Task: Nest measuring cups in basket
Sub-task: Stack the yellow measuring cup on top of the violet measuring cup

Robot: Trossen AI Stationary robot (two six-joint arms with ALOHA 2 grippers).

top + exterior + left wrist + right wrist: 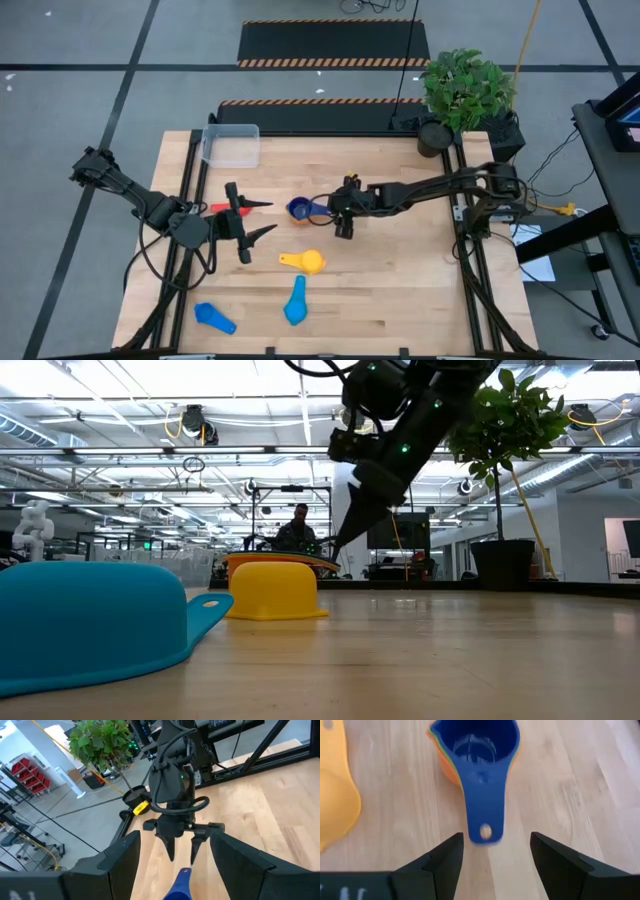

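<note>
between open right hand [492, 852] fingers, navy cup [480, 755] handle.

A pale wooden worktop [400, 290] stands on grey floor [80, 110] marked with black lines; a leafy potted plant [465, 90] sits at its far right corner.

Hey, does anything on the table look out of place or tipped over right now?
Yes: the yellow cup and two light blue cups lie scattered on the table, far from the basket at the far corner.
</note>
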